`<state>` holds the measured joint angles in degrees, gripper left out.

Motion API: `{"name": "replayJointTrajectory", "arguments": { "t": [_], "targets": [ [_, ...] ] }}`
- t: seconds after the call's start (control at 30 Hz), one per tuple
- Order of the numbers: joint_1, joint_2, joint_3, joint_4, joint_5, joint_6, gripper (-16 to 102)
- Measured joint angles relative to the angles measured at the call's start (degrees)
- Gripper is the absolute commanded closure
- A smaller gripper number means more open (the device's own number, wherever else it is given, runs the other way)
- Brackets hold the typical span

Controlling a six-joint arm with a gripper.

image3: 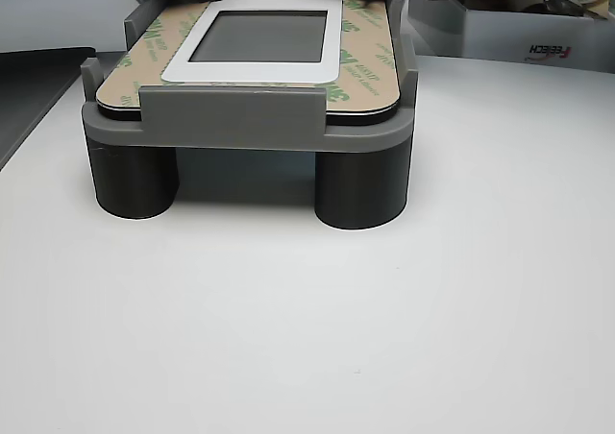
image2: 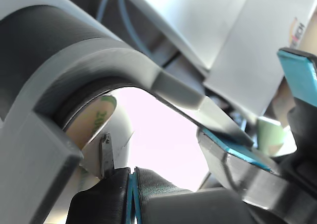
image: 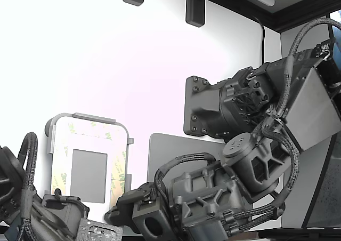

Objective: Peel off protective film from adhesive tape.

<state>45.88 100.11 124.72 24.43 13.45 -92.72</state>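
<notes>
The protective film (image: 118, 171), tan with green 3M marks, lies in strips around a small grey rectangle (image: 89, 175) inside the light-grey rounded frame (image: 88, 117). The other view shows the film (image3: 360, 60) flat on the frame (image3: 231, 117), which stands on two dark cylinders. The adhesive tape is covered by the film and none shows bare. My gripper (image: 118, 211) is at the frame's near right corner in the exterior view. In the wrist view my gripper (image2: 105, 152) has its dark fingers pressed together. A thin tip touches the film's rounded corner (image2: 96, 117). I cannot tell whether any film is pinched.
A second arm (image: 32, 209) sits at the exterior view's lower left, close to the frame. A dark-grey rounded mat (image: 160, 150) lies beside the frame under my arm. A white box (image3: 519, 31) holding scraps stands behind the frame. Blue-padded fingers (image2: 233, 149) show nearby.
</notes>
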Motion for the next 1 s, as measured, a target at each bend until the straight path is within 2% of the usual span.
{"name": "replayJointTrajectory", "arguments": {
  "t": [1.0],
  "targets": [
    [-1.85, 1.23, 2.46, -2.29, -1.14, -2.20, 97]
  ]
}}
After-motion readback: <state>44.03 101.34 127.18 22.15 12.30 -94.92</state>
